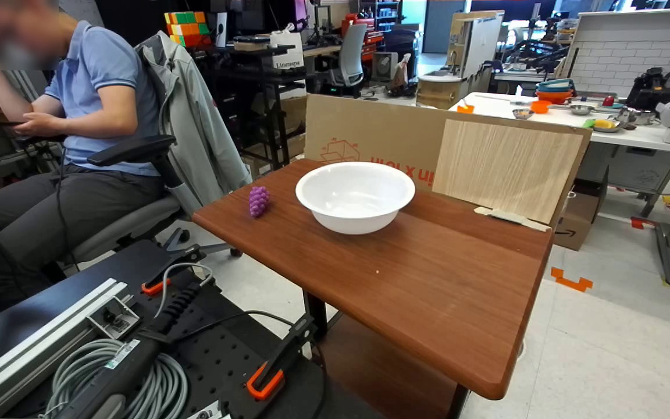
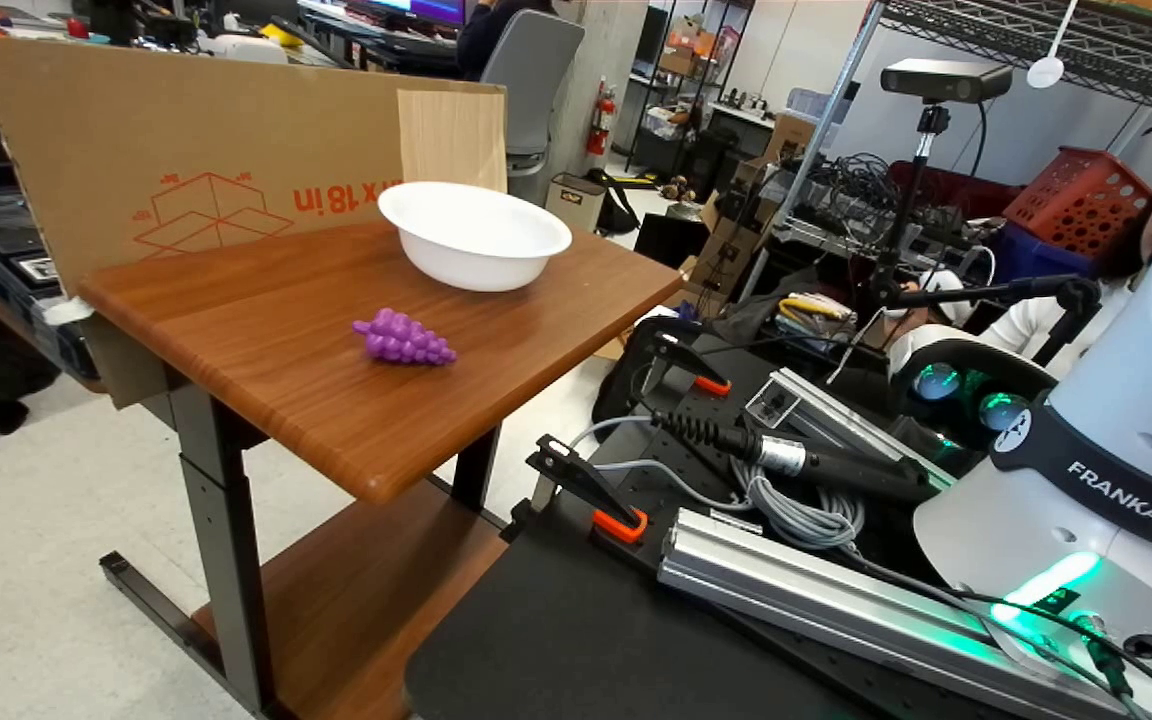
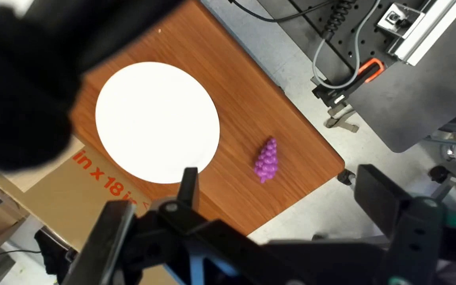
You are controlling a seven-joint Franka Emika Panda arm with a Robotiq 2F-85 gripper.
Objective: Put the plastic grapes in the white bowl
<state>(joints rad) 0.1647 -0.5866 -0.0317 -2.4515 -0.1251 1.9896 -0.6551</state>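
The purple plastic grapes lie on the brown table near its edge, beside the white bowl. The grapes and the bowl also show in an exterior view, apart from each other. In the wrist view the grapes lie on the table below the gripper, and the bowl is to their left, its inside washed out to plain white. My gripper is wide open with nothing between its fingers, high above the table. The gripper is out of view in both exterior views.
A cardboard sheet stands upright along one side of the table. A black bench with clamps, an aluminium bar and coiled cable stands close by. A person sits near the table.
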